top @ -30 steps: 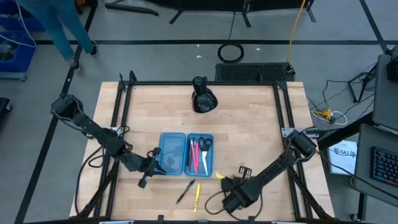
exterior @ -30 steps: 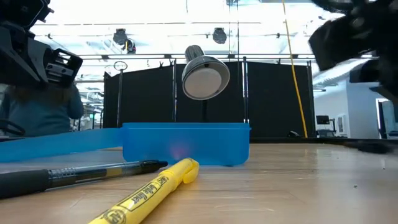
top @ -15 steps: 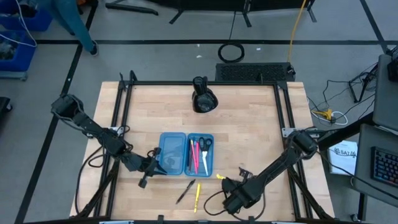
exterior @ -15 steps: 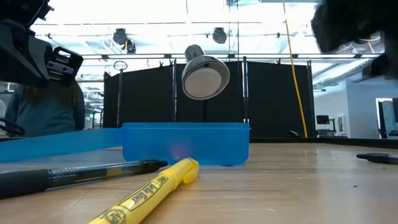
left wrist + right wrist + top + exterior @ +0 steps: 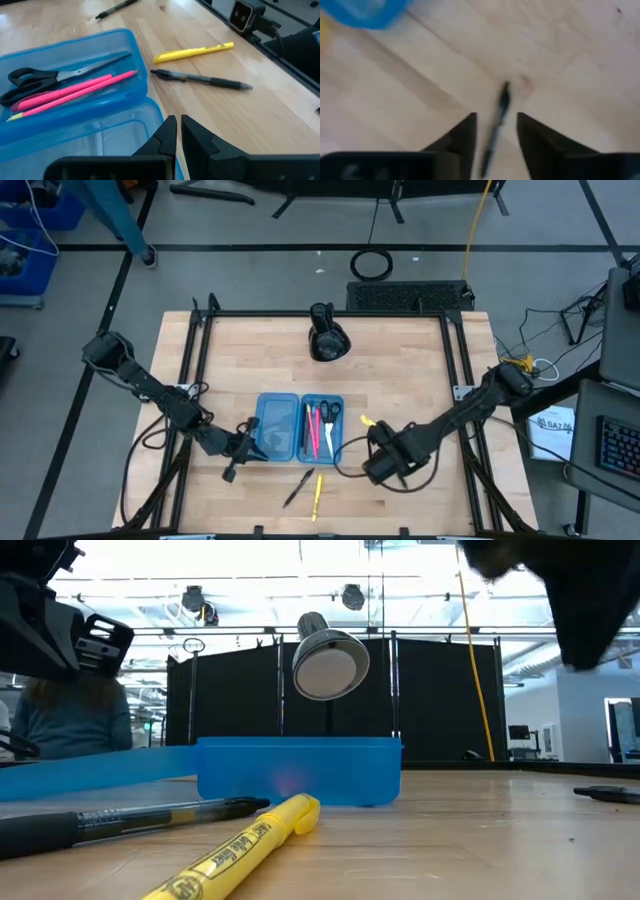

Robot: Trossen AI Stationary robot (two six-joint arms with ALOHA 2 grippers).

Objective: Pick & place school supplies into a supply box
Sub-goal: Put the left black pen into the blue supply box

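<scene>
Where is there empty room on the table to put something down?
The widest bare wood lies between the lamp and the blue case, and in both far corners. It is crowded near the front edge: black pen, yellow marker and both hands.

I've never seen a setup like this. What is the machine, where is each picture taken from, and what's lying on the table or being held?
It is a robot with two dark arms at a wooden table, each ending in a two-finger gripper. One picture looks straight down, one looks level across the tabletop, and two come from cameras on the wrists. A light-blue case lies open. One half holds scissors and pink pens, and the other half is empty. A yellow highlighter and a black pen lie on the wood beside it. The left gripper sits shut at the empty half. The right gripper is open above another black pen, which lies on the table well below its fingers, apparently not gripped.
</scene>
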